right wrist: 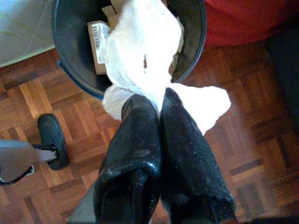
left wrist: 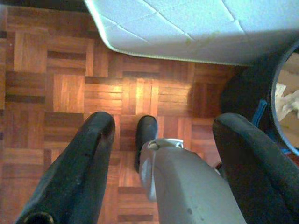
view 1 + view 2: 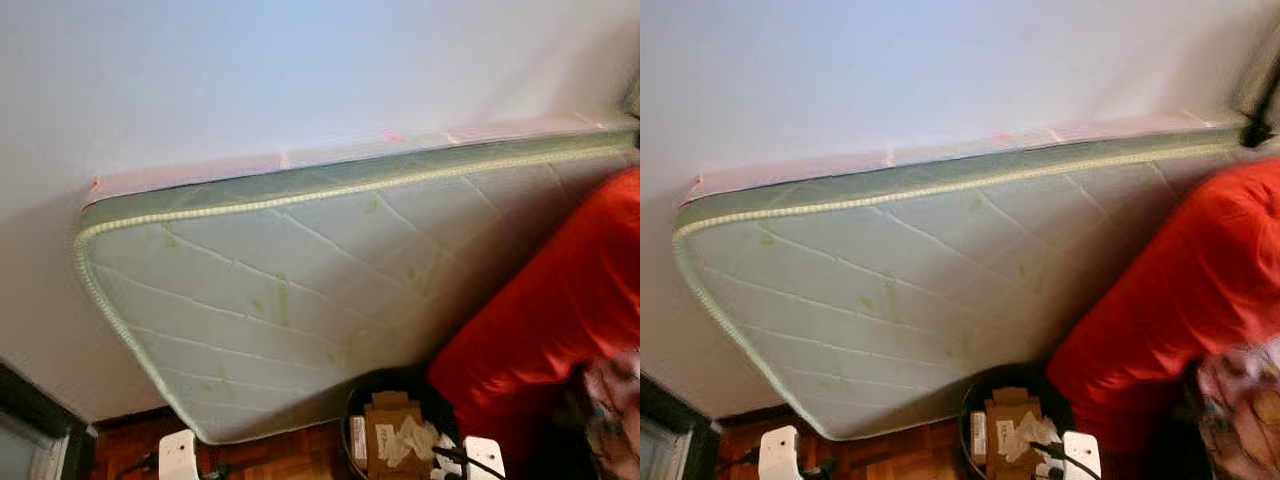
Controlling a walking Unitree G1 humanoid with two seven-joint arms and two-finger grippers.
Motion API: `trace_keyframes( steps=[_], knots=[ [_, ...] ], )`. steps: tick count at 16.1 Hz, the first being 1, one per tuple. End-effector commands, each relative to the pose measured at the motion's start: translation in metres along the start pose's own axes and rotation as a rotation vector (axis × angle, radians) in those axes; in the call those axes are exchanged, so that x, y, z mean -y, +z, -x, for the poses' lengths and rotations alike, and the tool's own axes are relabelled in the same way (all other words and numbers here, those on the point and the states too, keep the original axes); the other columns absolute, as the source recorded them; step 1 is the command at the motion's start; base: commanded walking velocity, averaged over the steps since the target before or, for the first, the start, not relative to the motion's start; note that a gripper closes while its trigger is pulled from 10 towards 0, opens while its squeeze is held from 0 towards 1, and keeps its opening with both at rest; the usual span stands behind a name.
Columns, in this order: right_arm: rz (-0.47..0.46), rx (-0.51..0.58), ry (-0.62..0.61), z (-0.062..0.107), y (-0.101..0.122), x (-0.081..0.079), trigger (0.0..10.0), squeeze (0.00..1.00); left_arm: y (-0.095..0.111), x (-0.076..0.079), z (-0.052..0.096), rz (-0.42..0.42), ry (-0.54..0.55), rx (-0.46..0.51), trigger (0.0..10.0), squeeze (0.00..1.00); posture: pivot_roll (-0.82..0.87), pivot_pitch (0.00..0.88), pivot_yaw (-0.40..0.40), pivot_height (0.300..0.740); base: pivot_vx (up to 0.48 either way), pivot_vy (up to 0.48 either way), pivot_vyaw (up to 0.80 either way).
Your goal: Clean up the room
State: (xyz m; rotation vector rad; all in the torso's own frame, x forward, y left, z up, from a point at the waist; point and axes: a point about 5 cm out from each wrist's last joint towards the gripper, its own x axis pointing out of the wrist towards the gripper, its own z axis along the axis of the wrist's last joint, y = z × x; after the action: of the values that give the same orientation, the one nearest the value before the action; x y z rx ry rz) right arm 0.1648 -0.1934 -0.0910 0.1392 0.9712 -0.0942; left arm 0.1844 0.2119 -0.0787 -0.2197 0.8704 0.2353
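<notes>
In the right wrist view my right gripper (image 1: pixel 159 105) is shut on a crumpled white tissue (image 1: pixel 140 51). The tissue hangs just over the near rim of a round black bin (image 1: pixel 65 56) that holds cardboard scraps and a barcoded box. From the head, the same bin (image 3: pixel 355 410) stands on the floor between the mattress and a red cover, with cardboard and white paper inside. My left gripper (image 2: pixel 163 123) is open above bare parquet, holding nothing, with the bin's rim (image 2: pixel 280 116) off to one side.
A pale green quilted mattress (image 3: pixel 300 300) leans on its long edge against the white wall. A red fabric mass (image 3: pixel 560 300) lies right of the bin, with patterned cloth (image 3: pixel 1240 400) below it. My black foot (image 1: pixel 51 140) rests on the wood parquet.
</notes>
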Motion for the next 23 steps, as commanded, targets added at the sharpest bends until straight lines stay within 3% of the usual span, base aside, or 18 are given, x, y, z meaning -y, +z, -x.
trace_keyframes(
  steps=[1, 5, 11, 19, 23],
  knots=[
    [0.004, 0.009, 0.008, -0.0007, 0.0034, -0.0014, 10.0, 0.00, -0.0021, -0.0009, 0.0005, -0.016, 0.001, -0.005, 10.0, 0.00, 0.04, 0.015, -0.019, 0.726, 0.251, 0.000, 0.58],
    [0.000, 0.012, 0.006, -0.0008, 0.0036, -0.0015, 10.0, 0.00, -0.0018, -0.0011, 0.0005, -0.017, 0.001, -0.005, 10.0, 0.00, 0.04, 0.020, -0.018, 0.726, 0.258, 0.000, 0.46],
    [-0.033, 0.023, -0.005, -0.0008, 0.0039, -0.0018, 10.0, 0.00, -0.0010, -0.0015, 0.0004, -0.018, -0.001, -0.001, 10.0, 0.00, 0.04, 0.026, -0.015, 0.726, 0.131, 0.000, 0.00],
    [-0.141, 0.100, -0.030, 0.0012, 0.0053, 0.0021, 10.0, 0.00, 0.0023, 0.0021, 0.0014, -0.040, -0.056, 0.062, 10.0, 0.00, 0.04, 0.062, -0.018, 0.726, 0.000, 0.000, 0.00],
    [-0.192, 0.189, -0.043, 0.0038, 0.0085, 0.0057, 10.0, 0.00, 0.0042, 0.0034, 0.0030, -0.065, -0.089, 0.115, 10.0, 0.00, 0.04, 0.092, -0.016, 0.726, 0.000, 0.000, 0.00]
  ],
)
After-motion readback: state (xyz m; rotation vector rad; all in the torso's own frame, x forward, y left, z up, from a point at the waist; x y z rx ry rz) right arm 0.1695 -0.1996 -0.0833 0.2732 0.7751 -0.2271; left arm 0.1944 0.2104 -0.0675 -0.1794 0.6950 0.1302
